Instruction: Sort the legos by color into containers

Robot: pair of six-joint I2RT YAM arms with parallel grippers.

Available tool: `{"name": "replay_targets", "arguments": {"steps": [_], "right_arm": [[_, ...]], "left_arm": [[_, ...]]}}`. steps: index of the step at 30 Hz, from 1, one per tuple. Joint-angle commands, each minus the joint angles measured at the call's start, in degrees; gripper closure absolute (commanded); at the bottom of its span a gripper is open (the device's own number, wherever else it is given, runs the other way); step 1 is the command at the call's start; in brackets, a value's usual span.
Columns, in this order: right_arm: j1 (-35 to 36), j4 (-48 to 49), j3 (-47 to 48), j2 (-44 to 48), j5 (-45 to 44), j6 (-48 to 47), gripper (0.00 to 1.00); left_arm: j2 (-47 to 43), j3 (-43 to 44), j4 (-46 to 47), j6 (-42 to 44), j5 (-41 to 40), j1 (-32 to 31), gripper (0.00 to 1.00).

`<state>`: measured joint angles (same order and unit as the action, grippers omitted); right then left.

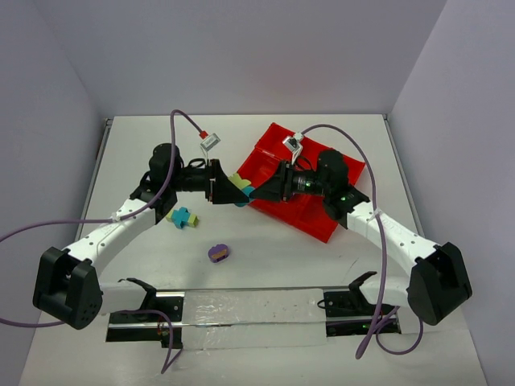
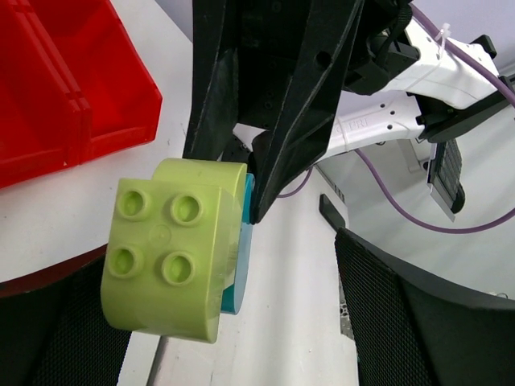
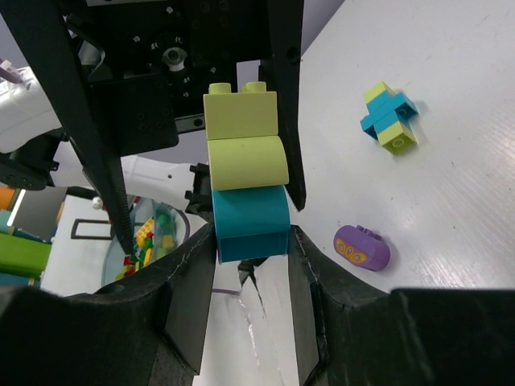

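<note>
A joined stack is held in mid-air between my two grippers: a yellow-green brick (image 1: 236,183) on a teal brick (image 1: 248,193). My right gripper (image 3: 251,241) is shut on the teal brick (image 3: 249,217). My left gripper (image 2: 265,273) is open around the yellow-green brick (image 2: 173,257), which lies against one finger while the other finger (image 2: 402,314) stands well apart. A teal and yellow-green cross-shaped stack (image 1: 183,217) and a purple brick (image 1: 218,252) lie on the table; both show in the right wrist view, the stack (image 3: 389,117) and the purple brick (image 3: 362,248). The red tray (image 1: 314,221) sits under my right arm.
The red tray's corner (image 2: 72,96) is just right of the left gripper. Purple cables loop over both arms. A metal rail (image 1: 249,310) runs along the near table edge. Grey walls close the table on three sides.
</note>
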<state>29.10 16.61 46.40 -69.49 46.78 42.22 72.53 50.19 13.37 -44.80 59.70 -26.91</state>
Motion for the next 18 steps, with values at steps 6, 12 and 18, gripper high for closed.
{"name": "replay_targets", "arguments": {"steps": [6, 12, 18], "right_arm": [[0.1, -1.7, -0.5, 4.2, -0.6, -3.0, 1.0], [0.1, -1.9, -1.0, 4.5, -0.1, -3.3, 1.0], [0.1, -0.7, -1.0, 3.9, 0.3, -2.4, 1.0]], "left_arm": [[-2.5, 1.6, 1.4, 0.2, -1.0, 3.4, 0.01], [-2.3, 0.0, 8.6, -5.0, 0.6, 3.8, 0.09], [-1.3, -1.0, 11.9, -6.9, 2.1, 3.6, 0.26]]}}
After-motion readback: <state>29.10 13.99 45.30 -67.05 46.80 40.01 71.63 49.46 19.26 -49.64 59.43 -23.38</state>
